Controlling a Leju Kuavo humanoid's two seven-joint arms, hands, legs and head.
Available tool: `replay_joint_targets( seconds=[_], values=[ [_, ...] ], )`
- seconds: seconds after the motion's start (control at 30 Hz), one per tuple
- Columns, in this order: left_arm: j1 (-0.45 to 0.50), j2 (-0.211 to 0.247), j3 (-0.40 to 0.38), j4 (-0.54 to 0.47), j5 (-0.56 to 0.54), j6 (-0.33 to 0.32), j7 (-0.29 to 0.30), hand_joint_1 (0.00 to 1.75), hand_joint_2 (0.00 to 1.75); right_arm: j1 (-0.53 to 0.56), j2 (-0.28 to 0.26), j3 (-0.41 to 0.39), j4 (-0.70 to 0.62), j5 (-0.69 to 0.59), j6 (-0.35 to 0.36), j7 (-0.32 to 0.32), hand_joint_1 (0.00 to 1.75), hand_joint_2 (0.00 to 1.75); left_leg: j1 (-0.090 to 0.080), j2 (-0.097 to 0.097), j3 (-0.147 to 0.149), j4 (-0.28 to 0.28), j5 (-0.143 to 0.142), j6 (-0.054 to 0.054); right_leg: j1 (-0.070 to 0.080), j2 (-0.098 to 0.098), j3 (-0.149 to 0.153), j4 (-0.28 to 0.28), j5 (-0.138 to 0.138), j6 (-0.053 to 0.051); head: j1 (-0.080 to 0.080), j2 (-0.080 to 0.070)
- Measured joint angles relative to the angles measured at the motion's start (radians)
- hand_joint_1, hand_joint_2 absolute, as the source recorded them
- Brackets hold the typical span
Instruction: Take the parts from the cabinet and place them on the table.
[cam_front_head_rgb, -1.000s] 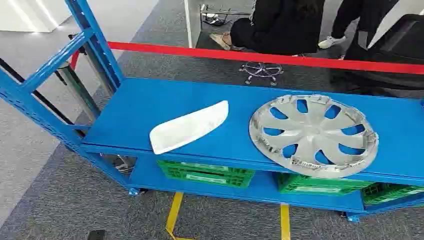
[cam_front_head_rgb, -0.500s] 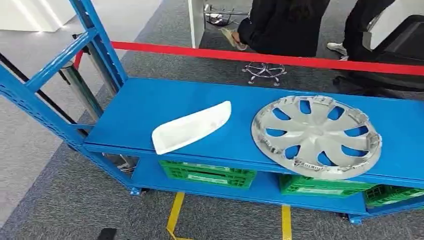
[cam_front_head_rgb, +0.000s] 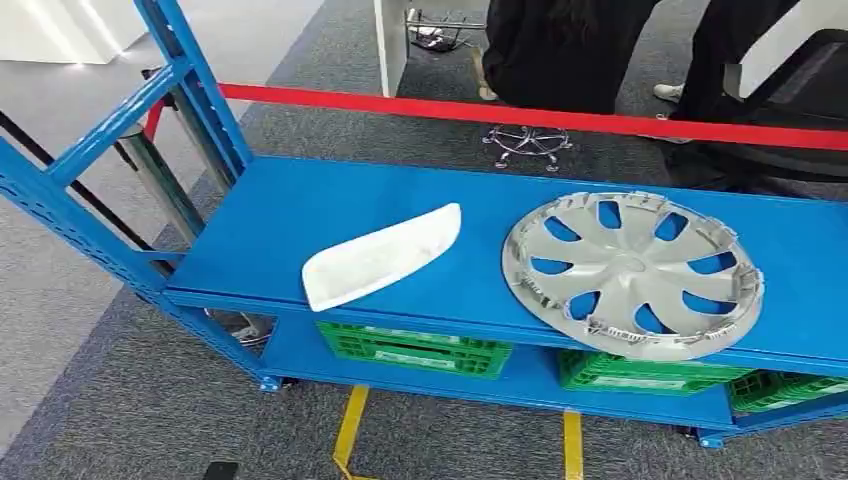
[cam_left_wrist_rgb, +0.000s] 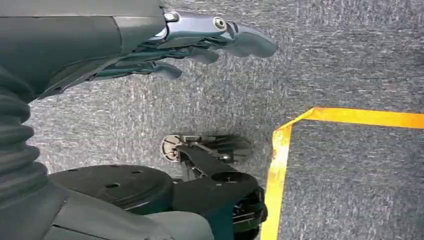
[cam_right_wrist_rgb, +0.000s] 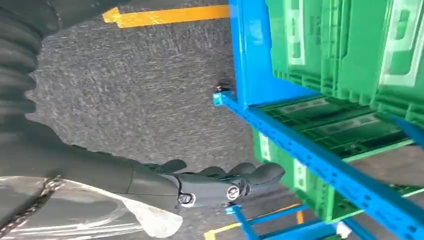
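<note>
Two parts lie on the blue shelf of the cabinet. A white curved plastic panel sits at the shelf's front left, its end near the front edge. To its right a silver wheel cover lies flat, its rim reaching the shelf's front edge. My left hand hangs over the grey carpet, fingers loosely extended, holding nothing. My right hand hangs beside the cabinet's lower frame, fingers also extended and empty.
Green crates fill the lower shelf, and a crate stands close to my right hand. Blue uprights rise at the left. A red barrier tape runs behind the cabinet, with people sitting beyond it. Yellow floor tape marks the carpet.
The whole picture has shifted slightly, so the camera moved. The people behind the red tape have shifted. The parts on the shelf stay where they were.
</note>
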Motion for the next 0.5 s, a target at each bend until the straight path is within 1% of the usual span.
replay_joint_targets(
  seconds=[0.03, 0.07, 0.1, 0.13, 0.17, 0.2, 0.27, 0.3, 0.33, 0.4, 0.5],
  values=[
    [0.000, 0.000, 0.000, 0.000, 0.000, 0.000, 0.000, 0.00, 1.75, -0.002, 0.004, -0.010, -0.005, 0.000, 0.000, 0.000, 0.00, 1.75, 0.000, 0.000, 0.000, 0.000, 0.000, 0.000, 0.000, 0.000, 0.000, 0.000, 0.000, 0.000, 0.000, 0.000],
    [0.000, 0.000, 0.000, 0.000, 0.002, -0.002, 0.000, 0.00, 1.75, -0.004, 0.006, -0.020, -0.009, -0.009, 0.014, 0.023, 0.00, 1.75, 0.000, 0.000, 0.000, 0.000, 0.000, 0.000, 0.000, 0.000, -0.001, 0.000, -0.001, 0.000, 0.000, 0.000],
    [-0.001, 0.000, 0.001, 0.000, 0.009, -0.010, 0.000, 0.00, 1.75, -0.014, 0.006, -0.035, -0.005, -0.033, 0.051, 0.082, 0.00, 1.75, 0.000, 0.000, 0.000, 0.000, 0.000, 0.000, 0.000, 0.001, -0.004, 0.000, -0.001, 0.000, 0.000, 0.000],
    [-0.001, 0.000, 0.003, 0.000, 0.019, -0.018, 0.000, 0.00, 1.75, -0.033, 0.006, -0.069, 0.013, -0.062, 0.096, 0.178, 0.00, 1.75, 0.001, 0.001, 0.001, 0.000, -0.001, -0.001, 0.001, 0.002, -0.011, 0.000, -0.001, 0.000, 0.000, 0.000],
    [-0.002, -0.001, 0.005, 0.000, 0.029, -0.028, 0.001, 0.00, 1.75, -0.047, 0.006, -0.105, 0.033, -0.067, 0.094, 0.267, 0.00, 1.75, 0.001, 0.001, 0.002, 0.000, -0.002, -0.001, 0.001, 0.001, -0.010, 0.000, -0.004, 0.000, 0.001, 0.000],
    [-0.003, -0.001, 0.011, 0.000, 0.045, -0.047, 0.009, 0.00, 1.75, -0.058, -0.009, -0.141, 0.092, -0.067, 0.060, 0.344, 0.00, 1.75, 0.001, 0.000, 0.003, 0.000, -0.003, -0.001, 0.001, 0.001, -0.008, 0.000, -0.004, -0.001, -0.001, 0.000],
    [-0.003, 0.000, 0.032, 0.000, 0.073, -0.094, 0.029, 0.00, 1.75, -0.088, -0.073, -0.203, 0.300, -0.069, -0.018, 0.542, 0.00, 1.75, 0.001, 0.001, 0.004, 0.000, -0.004, -0.002, 0.001, 0.001, -0.007, 0.000, -0.004, -0.001, 0.002, 0.000],
    [-0.003, 0.000, 0.042, 0.000, 0.079, -0.110, 0.035, 0.00, 1.75, -0.089, -0.092, -0.228, 0.374, -0.065, -0.033, 0.616, 0.00, 1.75, -0.001, 0.000, 0.004, 0.000, -0.004, -0.001, -0.001, 0.001, -0.005, 0.000, -0.004, -0.001, 0.001, 0.000],
    [-0.003, 0.002, 0.048, 0.000, 0.084, -0.120, 0.037, 0.00, 1.75, -0.087, -0.100, -0.241, 0.414, -0.057, -0.037, 0.632, 0.00, 1.75, -0.001, 0.000, 0.003, 0.000, -0.004, -0.001, 0.000, 0.001, 0.004, 0.000, -0.004, 0.000, -0.001, 0.000],
    [-0.003, 0.007, 0.060, 0.000, 0.088, -0.135, 0.040, 0.00, 1.75, -0.093, -0.110, -0.248, 0.496, -0.043, -0.037, 0.629, 0.00, 1.75, 0.000, 0.004, 0.003, 0.000, -0.004, -0.001, 0.000, 0.006, 0.002, 0.000, -0.002, 0.000, 0.000, 0.000],
    [-0.008, 0.008, 0.076, 0.000, 0.087, -0.142, 0.040, 0.00, 1.75, -0.117, -0.141, -0.268, 0.619, -0.031, -0.027, 0.602, 0.00, 1.75, 0.000, 0.005, 0.005, 0.000, -0.004, -0.001, 0.000, 0.005, 0.003, 0.000, -0.003, 0.001, 0.000, 0.000]
  ],
)
